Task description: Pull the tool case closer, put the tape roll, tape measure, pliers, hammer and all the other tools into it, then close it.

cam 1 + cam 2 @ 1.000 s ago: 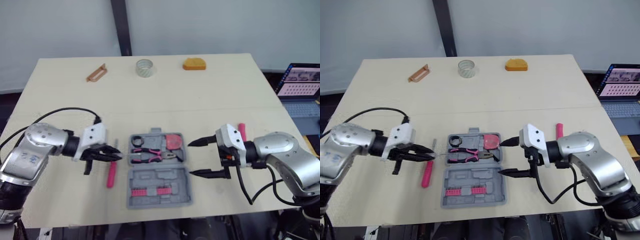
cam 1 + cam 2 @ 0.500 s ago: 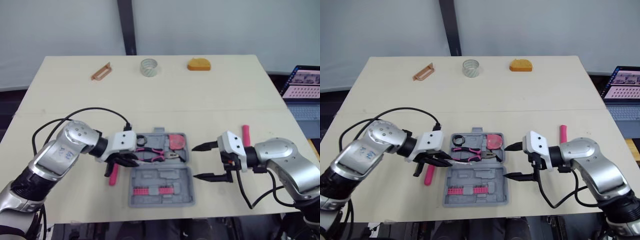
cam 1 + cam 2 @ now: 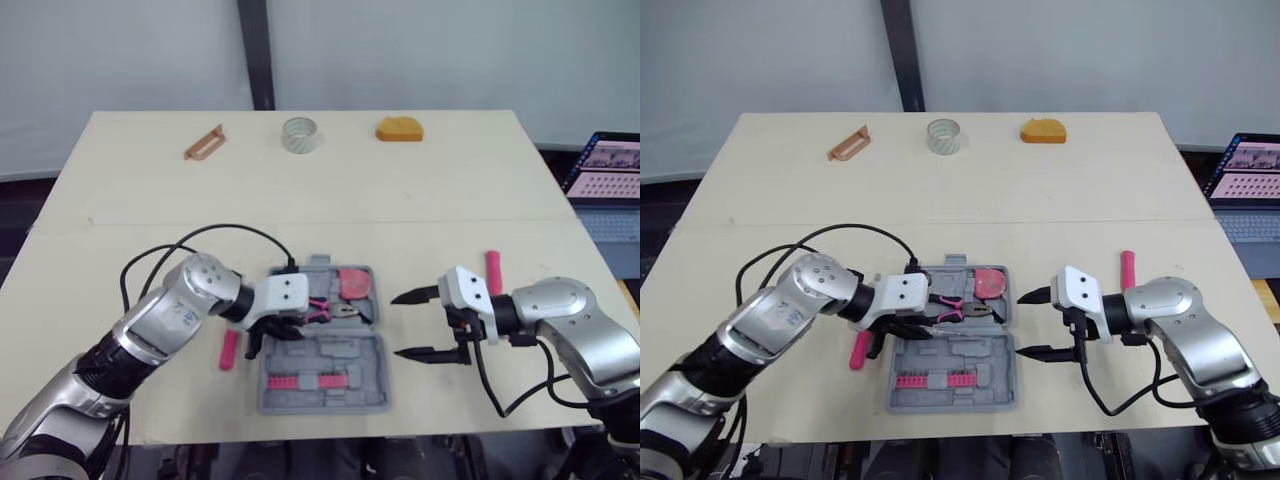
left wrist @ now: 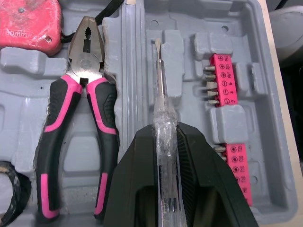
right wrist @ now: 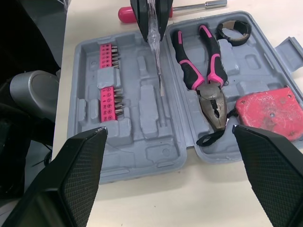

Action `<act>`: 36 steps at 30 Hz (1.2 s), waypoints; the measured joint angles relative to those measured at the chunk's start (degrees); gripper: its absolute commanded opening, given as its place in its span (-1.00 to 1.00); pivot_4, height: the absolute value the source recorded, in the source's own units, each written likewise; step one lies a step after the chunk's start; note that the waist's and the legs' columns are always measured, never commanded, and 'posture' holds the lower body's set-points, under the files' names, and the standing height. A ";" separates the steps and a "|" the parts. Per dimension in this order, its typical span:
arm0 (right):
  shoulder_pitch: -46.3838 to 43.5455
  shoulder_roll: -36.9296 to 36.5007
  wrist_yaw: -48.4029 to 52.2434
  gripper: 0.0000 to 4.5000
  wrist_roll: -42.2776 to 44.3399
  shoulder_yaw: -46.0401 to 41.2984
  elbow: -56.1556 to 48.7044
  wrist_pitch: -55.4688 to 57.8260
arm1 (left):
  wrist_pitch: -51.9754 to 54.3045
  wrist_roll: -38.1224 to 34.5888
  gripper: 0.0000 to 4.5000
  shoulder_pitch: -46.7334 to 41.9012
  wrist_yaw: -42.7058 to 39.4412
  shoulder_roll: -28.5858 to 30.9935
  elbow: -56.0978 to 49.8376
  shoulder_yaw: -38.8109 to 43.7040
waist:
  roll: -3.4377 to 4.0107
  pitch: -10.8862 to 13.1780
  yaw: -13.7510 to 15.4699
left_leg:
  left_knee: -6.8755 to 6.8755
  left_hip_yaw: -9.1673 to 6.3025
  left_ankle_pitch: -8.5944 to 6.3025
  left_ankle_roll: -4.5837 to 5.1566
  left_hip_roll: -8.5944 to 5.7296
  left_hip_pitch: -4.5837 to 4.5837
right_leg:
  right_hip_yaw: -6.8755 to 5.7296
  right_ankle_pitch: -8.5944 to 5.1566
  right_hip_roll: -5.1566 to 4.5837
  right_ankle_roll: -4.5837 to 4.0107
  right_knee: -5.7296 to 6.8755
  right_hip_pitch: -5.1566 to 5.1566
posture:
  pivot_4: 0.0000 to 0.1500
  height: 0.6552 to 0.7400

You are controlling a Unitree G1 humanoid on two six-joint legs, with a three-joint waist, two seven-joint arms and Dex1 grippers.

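A pink screwdriver (image 3: 229,350) lies on the bench (image 3: 420,200) just left of the open tool case (image 3: 985,352), which sits near the front edge. The left gripper (image 4: 165,137), jaws clamped on a clear-handled screwdriver (image 4: 161,80), is over the case's front half, near the hinge. Pliers (image 4: 85,75) and a red tape measure (image 3: 352,283) lie in the rear half. Just right of the case, the right gripper (image 3: 1022,324) has its jaws apart and empty.
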 measured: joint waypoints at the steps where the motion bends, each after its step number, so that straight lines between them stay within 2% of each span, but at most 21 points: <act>1: 0.11 0.00 0.00 1.00 -0.07 -0.01 0.00 0.00 | 0.02 0.19 -0.96 0.00 0.29 -0.27 0.15 -0.35 | 0.00 0.00 0.01 | 0.00 0.00 0.00 0.00 0.00 0.00 | 0.00 0.00 0.00 0.00 0.00 0.00 | 1.00 1.00; 18: 0.61 -0.69 -0.01 1.00 -0.17 -0.11 -0.01 0.03 | 2.63 3.02 -0.96 -1.49 2.48 -4.50 1.19 -4.67 | 0.00 0.00 0.07 | 0.05 -0.01 0.00 0.00 0.00 -0.02 | 0.00 0.01 0.00 -0.01 0.02 0.01 | 1.00 1.00; 36: 0.61 -0.69 -0.07 1.00 -0.17 -0.13 -0.02 0.51 | 4.21 4.18 -0.96 -1.47 4.35 -5.06 1.13 -5.99 | 0.00 0.00 0.07 | 0.11 -0.01 0.00 0.00 0.00 -0.03 | 0.00 0.02 0.00 -0.02 0.04 0.01 | 1.00 1.00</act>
